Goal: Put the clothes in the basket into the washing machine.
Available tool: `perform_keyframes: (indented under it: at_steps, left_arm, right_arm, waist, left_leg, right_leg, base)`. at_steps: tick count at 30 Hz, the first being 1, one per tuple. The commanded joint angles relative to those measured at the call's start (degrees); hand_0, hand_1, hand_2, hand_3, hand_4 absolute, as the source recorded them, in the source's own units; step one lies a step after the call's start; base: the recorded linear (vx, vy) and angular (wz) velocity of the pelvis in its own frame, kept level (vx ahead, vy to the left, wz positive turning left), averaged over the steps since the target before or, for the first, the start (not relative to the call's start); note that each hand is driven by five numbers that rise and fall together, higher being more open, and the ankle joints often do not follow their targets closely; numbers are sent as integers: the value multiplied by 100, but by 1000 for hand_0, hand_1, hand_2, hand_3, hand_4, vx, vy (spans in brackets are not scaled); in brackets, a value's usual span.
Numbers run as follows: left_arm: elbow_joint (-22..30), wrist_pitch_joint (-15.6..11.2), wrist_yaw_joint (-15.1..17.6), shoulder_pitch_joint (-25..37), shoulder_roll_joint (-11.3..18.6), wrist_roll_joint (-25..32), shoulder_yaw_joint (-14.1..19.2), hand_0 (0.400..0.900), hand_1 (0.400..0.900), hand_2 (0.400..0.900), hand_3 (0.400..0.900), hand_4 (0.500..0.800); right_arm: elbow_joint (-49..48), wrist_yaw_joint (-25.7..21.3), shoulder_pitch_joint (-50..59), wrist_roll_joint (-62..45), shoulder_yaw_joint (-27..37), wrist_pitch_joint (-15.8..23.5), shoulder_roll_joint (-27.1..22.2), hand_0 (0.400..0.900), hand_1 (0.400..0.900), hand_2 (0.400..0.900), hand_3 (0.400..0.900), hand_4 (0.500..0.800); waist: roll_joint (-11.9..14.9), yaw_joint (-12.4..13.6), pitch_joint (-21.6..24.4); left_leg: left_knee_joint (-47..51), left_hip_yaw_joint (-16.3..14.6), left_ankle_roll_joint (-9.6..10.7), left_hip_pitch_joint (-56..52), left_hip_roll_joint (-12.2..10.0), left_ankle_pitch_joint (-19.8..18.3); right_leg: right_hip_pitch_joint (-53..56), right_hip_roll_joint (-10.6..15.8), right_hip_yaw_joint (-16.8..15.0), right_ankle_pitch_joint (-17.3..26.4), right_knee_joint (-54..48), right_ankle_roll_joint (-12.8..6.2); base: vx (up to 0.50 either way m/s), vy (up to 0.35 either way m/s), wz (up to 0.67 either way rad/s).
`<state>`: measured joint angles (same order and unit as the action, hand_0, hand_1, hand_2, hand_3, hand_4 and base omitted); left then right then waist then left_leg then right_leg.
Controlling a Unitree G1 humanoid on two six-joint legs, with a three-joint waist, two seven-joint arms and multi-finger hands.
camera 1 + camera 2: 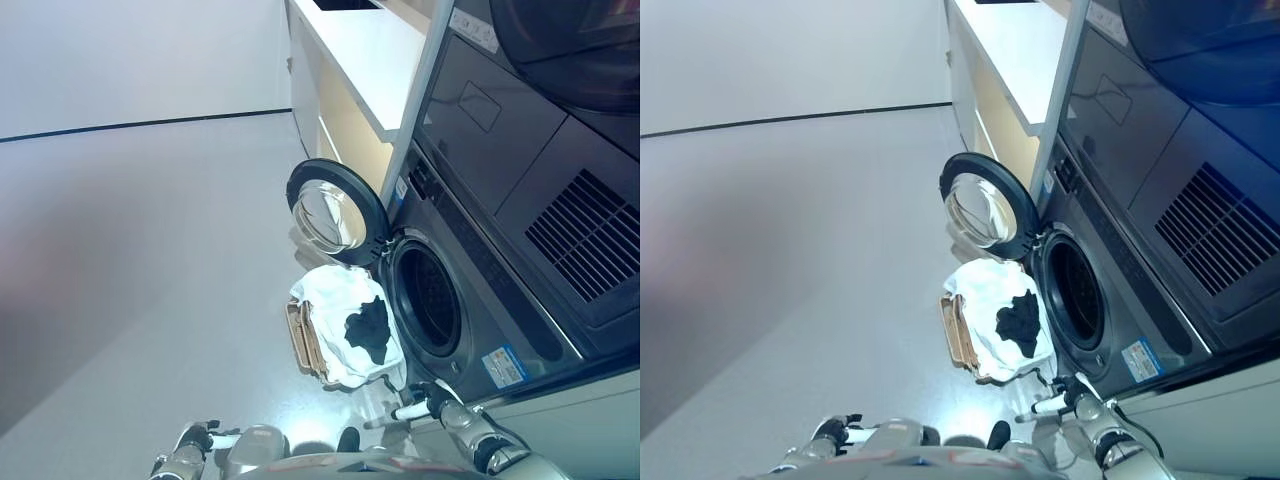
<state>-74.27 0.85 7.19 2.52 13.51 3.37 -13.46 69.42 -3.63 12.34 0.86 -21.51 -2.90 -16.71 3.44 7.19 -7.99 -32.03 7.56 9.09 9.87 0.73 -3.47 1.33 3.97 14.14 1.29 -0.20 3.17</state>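
A woven basket (300, 345) stands on the floor right in front of the washing machine (500, 300). It is heaped with white clothes (335, 300), and a black garment (368, 325) lies on top. The machine's round door (335, 212) is swung open beside the dark drum opening (428, 300). My right hand (425, 402) hangs low near the machine's front, just below the basket, with relaxed fingers and nothing in it. At the bottom edge my left hand (197, 437) shows small, away from the basket.
A second appliance with a vent grille (585, 235) is stacked above the washer. A white counter with cabinet (360, 50) stands beyond the open door. Pale floor (150, 250) stretches to the left, up to a wall with a dark baseline.
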Motion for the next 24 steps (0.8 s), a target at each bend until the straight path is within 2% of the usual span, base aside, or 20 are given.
perform_keyframes:
  at_steps: [1, 2, 3, 4, 5, 6, 7, 10, 11, 12, 14, 15, 16, 17, 18, 20, 21, 22, 23, 24]
  left_arm:
    - [161, -107, 143, -38, 235, 7, -107, 900, 900, 900, 900, 800]
    - [164, -105, 153, -90, 256, 41, -118, 900, 900, 900, 900, 800]
    - [165, -105, 154, -92, 255, 41, -118, 900, 900, 900, 900, 800]
    - [145, -112, 161, -136, 231, 44, -144, 900, 900, 900, 900, 800]
    - [113, -114, 170, -167, 217, 14, -166, 900, 900, 900, 900, 800]
    - [111, -115, 170, -167, 217, 13, -165, 900, 900, 900, 900, 800]
    - [91, -107, 165, -174, 210, -17, -165, 900, 900, 900, 900, 800]
    - [55, -99, 149, -253, 234, -103, -139, 900, 900, 900, 900, 800]
    - [14, -107, 143, -293, 253, -156, -138, 900, 900, 900, 900, 800]
    - [14, -107, 143, -294, 255, -157, -140, 900, 900, 900, 900, 800]
    - [28, -109, 127, -243, 356, -189, -135, 900, 900, 900, 900, 800]
    - [29, -109, 126, -244, 359, -189, -135, 900, 900, 900, 900, 800]
    - [43, -118, 129, -206, 390, -198, -151, 900, 900, 900, 900, 800]
    - [82, -123, 169, -83, 492, -159, -159, 900, 900, 900, 900, 800]
    - [81, -123, 169, -81, 493, -158, -159, 900, 900, 900, 900, 800]
    - [148, -139, 254, 28, 567, -64, -178, 900, 900, 900, 900, 800]
    - [201, -168, 278, 126, 622, 11, -233, 900, 900, 900, 900, 800]
    - [224, -185, 316, 219, 646, 59, -279, 900, 900, 900, 900, 800]
    - [286, -251, 422, 374, 675, 161, -373, 900, 900, 900, 900, 800]
    - [284, -252, 422, 380, 674, 162, -370, 900, 900, 900, 900, 800]
  right_arm:
    - [-274, -213, 481, -168, -198, 180, -230, 900, 900, 900, 900, 800]
    - [-271, -252, 580, -205, -217, 202, -229, 900, 900, 900, 900, 800]
    - [-269, -252, 579, -205, -219, 203, -229, 900, 900, 900, 900, 800]
    - [-212, -304, 693, -177, -253, 224, -267, 900, 900, 900, 900, 800]
    - [-188, -311, 735, -183, -245, 232, -279, 900, 900, 900, 900, 800]
    - [-187, -311, 735, -184, -246, 233, -277, 900, 900, 900, 900, 800]
    - [-178, -312, 746, -185, -226, 235, -293, 900, 900, 900, 900, 800]
    - [-219, -277, 705, -53, -256, 232, -297, 900, 900, 900, 900, 800]
    - [-203, -261, 638, 20, -246, 223, -272, 900, 900, 900, 900, 800]
    - [-204, -262, 636, 21, -244, 222, -271, 900, 900, 900, 900, 800]
    - [-212, -231, 527, 314, -300, 185, -255, 900, 900, 900, 900, 800]
    - [-213, -231, 526, 315, -299, 184, -252, 900, 900, 900, 900, 800]
    - [-200, -234, 500, 401, -323, 181, -243, 900, 900, 900, 900, 800]
    - [-190, -290, 581, 521, -382, 167, -231, 900, 900, 900, 900, 800]
    - [-188, -290, 583, 521, -381, 168, -229, 900, 900, 900, 900, 800]
    - [-173, -399, 783, 655, -489, 145, -227, 900, 900, 900, 900, 800]
    - [-184, -457, 999, 705, -582, 127, -218, 900, 900, 900, 900, 800]
    - [-179, -505, 1135, 748, -668, 122, -234, 900, 900, 900, 900, 800]
    - [-187, -678, 1526, 828, -859, 143, -273, 900, 900, 900, 900, 800]
    - [-181, -678, 1534, 827, -860, 145, -272, 900, 900, 900, 900, 800]
  waist:
    - [17, 132, -137]
    - [-157, 210, -87]
    - [-155, 225, -121]
    - [-235, 291, -102]
    - [-265, 314, -92]
    - [-258, 315, -93]
    - [-288, 317, -74]
    - [-388, 428, 125]
    - [-353, 482, 225]
    - [-347, 485, 218]
    - [-219, 551, 259]
    - [-210, 550, 263]
    - [-154, 582, 268]
    - [-126, 597, 176]
    - [-117, 604, 189]
    - [-105, 600, 2]
    - [-166, 571, -167]
    - [-225, 538, -263]
    - [-277, 565, -444]
    - [-278, 557, -443]
  left_leg:
    - [1621, -359, -512, -85, -182, 600]
    - [2830, -217, -391, -101, -667, 1179]
    - [2924, -238, -385, -193, -673, 1220]
    - [3589, -158, -207, 15, -947, 1450]
    - [3703, -207, -111, 187, -1028, 1519]
    - [3703, -211, -110, 183, -1022, 1514]
    - [3703, -380, -45, 265, -1056, 1537]
    - [3703, -207, -32, 99, -1007, 1633]
    - [3665, -149, -68, -40, -943, 1648]
    - [3665, -155, -71, -51, -936, 1645]
    - [3443, -132, -258, -9, -632, 1463]
    - [3431, -133, -262, 2, -623, 1457]
    - [3296, -103, -366, 65, -493, 1342]
    - [3141, -100, -516, 174, -347, 1266]
    - [3132, -109, -519, 193, -343, 1262]
    - [3090, -129, -639, 260, -253, 1202]
    - [3122, -116, -667, 319, -253, 1249]
    - [3140, -58, -674, 375, -245, 1283]
    - [3190, -13, -650, 539, -218, 1321]
    - [3187, -5, -647, 549, -219, 1320]
  right_leg:
    - [106, 30, -87, -123, 480, -740]
    - [202, -126, -120, -243, 421, -790]
    - [242, -123, -135, -252, 423, -786]
    - [367, -128, -223, -380, 358, -844]
    - [468, -119, -253, -434, 307, -867]
    - [471, -112, -255, -444, 310, -867]
    - [575, -82, -258, -472, 266, -908]
    - [836, -40, -315, -588, 157, -1003]
    - [961, 128, -323, -590, 98, -1083]
    - [972, 137, -326, -591, 95, -1086]
    - [959, 455, -345, -633, 378, -1236]
    - [950, 464, -345, -641, 389, -1240]
    - [867, 577, -347, -628, 579, -1284]
    - [462, 694, -429, -451, 1175, -1321]
    - [431, 702, -440, -462, 1199, -1324]
    - [-133, 853, -419, 145, 1748, -1359]
    - [-483, 867, -411, 414, 1983, -1359]
    - [-639, 747, -459, 355, 2030, -1308]
    - [-899, 622, -283, 141, 1767, -1181]
    - [-905, 621, -275, 137, 1772, -1177]
  base:
    - [280, 80, -19]
    - [280, 74, -18]
    - [364, 164, -26]
    - [276, 148, -20]
    - [276, 153, -17]
    - [184, 121, -10]
    - [288, 181, -29]
    - [288, 212, -31]
    - [283, 250, -29]
    - [276, 248, -20]
    - [253, 245, 6]
    - [232, 246, 13]
    - [85, 215, 0]
    - [84, 215, -1]
    - [-4, 178, -12]
    - [-71, 127, -6]
    - [-126, 140, 10]
    - [-187, 132, 12]
    - [-117, 71, 13]
    - [-143, 49, -7]
